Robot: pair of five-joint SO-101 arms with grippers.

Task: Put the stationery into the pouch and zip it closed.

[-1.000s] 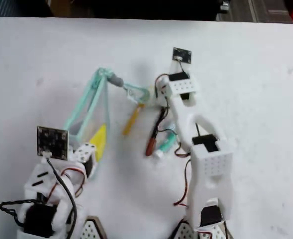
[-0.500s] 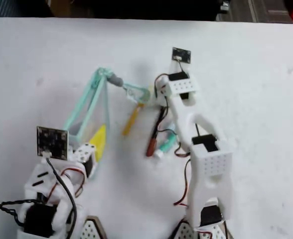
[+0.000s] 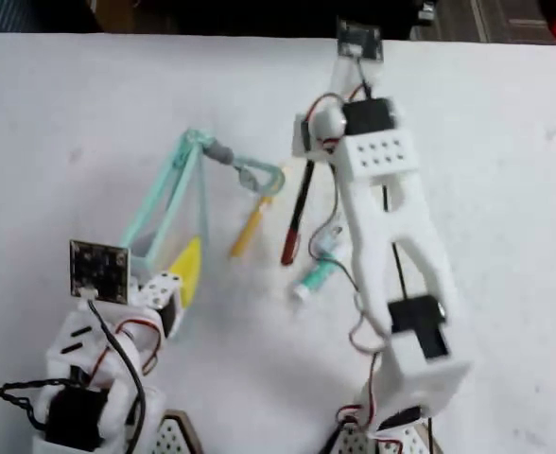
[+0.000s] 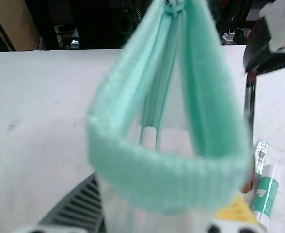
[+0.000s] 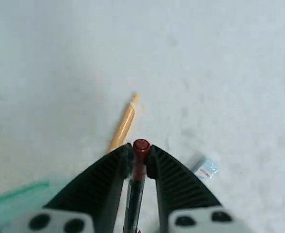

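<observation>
The mint-green pouch (image 3: pixel 169 203) stands on the table with its mouth (image 4: pixel 171 174) held open, and a yellow item (image 3: pixel 189 265) is inside. My left gripper (image 3: pixel 172 286) is shut on the pouch's near end. My right gripper (image 5: pixel 141 150) is shut on the red-tipped end of a dark pen (image 3: pixel 297 213), which hangs tilted to the right of the pouch. An orange pencil (image 3: pixel 249 228) lies between the pouch and the pen. A teal glue stick (image 3: pixel 316 276) lies on the table just beyond the pen's lower end.
The table is white, with its dark far edge (image 3: pixel 165 32) at the back. The right arm's white links (image 3: pixel 391 218) stretch over the table's right middle. Open table surface lies to the left of the pouch and at the far right.
The right arm has stretched toward the far edge, lifting the pen's gripped end up and away. The glue stick still shows. The left arm and pouch have stayed put.
</observation>
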